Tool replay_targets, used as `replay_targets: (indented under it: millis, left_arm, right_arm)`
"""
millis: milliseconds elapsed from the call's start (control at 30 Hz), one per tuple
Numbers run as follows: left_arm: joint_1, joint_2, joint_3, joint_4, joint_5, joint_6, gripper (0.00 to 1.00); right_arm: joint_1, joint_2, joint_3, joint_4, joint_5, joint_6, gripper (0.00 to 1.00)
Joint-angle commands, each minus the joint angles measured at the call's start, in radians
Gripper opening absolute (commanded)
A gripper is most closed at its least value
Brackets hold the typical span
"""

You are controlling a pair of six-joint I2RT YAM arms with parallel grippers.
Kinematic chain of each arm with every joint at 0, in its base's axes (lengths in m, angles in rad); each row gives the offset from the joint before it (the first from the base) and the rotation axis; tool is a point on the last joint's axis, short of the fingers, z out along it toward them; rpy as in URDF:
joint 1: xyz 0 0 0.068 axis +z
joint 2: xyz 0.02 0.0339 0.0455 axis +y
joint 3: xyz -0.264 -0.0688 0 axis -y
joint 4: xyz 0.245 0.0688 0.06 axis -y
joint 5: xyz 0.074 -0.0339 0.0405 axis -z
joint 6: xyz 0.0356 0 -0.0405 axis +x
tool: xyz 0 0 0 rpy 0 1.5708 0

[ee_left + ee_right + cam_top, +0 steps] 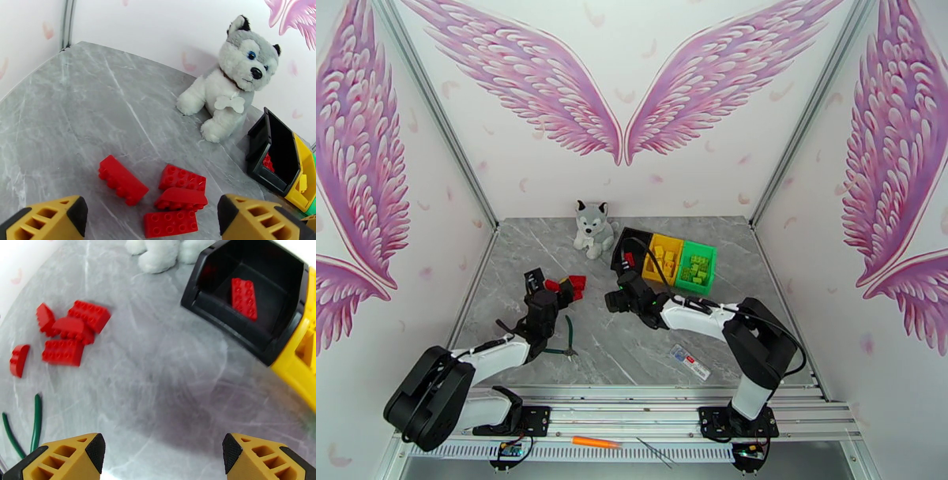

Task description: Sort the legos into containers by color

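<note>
Now in hand: we judge this to be the red round. Yellow pieces sit in the yellow bin (667, 237) and green ones in the green bin (713, 262), and the legos loose on the table (632, 355) are all red.
Red cluster (569, 286): it lies left of centre, well apart from the bins. We count four bricks close together in the left wrist view, and the right wrist view shows a fifth curved piece (19, 360) a little aside.
Black bin (221, 315): it stands just beside the plush husky (592, 229) and against the yellow bin, with one red brick (244, 298) inside.
Left gripper (152, 213): its jaws are apart and hold nothing. It hangs just short of the cluster, and the nearest flat brick (170, 224) sits between the two fingers near the lower edge of the left wrist view.
Right gripper (164, 449): its jaws are apart and empty. It is over bare marble between the cluster and the black bin.
Next move: we expect the left arm to lower onto that nearest brick, squared to its long sides, and close on it. The domed brick (181, 198) lies just beside it, so we would keep the fingers narrow to avoid nudging it.
Keep clear: the green-handled pliers (567, 335) lie near the left arm.
</note>
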Motion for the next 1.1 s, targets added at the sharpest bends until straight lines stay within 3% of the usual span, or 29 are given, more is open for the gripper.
replay_targets:
  millis: [0, 233, 400, 733, 1067]
  left_arm:
    - [-0.003, -0.065, 0.004, -0.285, -0.108, -0.074, 0.9]
    - [0.011, -0.159, 0.001, -0.502, -0.161, -0.17, 0.82]
    - [0.049, -0.033, 0.091, -0.582, -0.078, -0.165, 0.81]
    - [0.105, 0.09, 0.144, -0.559, 0.013, -0.146, 0.77]
    - [0.15, 0.213, 0.225, -0.55, 0.092, -0.121, 0.65]
  right_arm:
    - [0.012, -0.044, -0.03, 0.071, -0.063, 0.023, 0.83]
    - [0.013, -0.147, -0.133, 0.079, -0.061, -0.005, 0.83]
    - [0.012, -0.203, -0.2, 0.104, -0.047, -0.002, 0.84]
    - [0.007, -0.177, -0.183, 0.111, -0.069, -0.022, 0.84]
    - [-0.004, -0.14, -0.177, 0.126, -0.093, -0.01, 0.83]
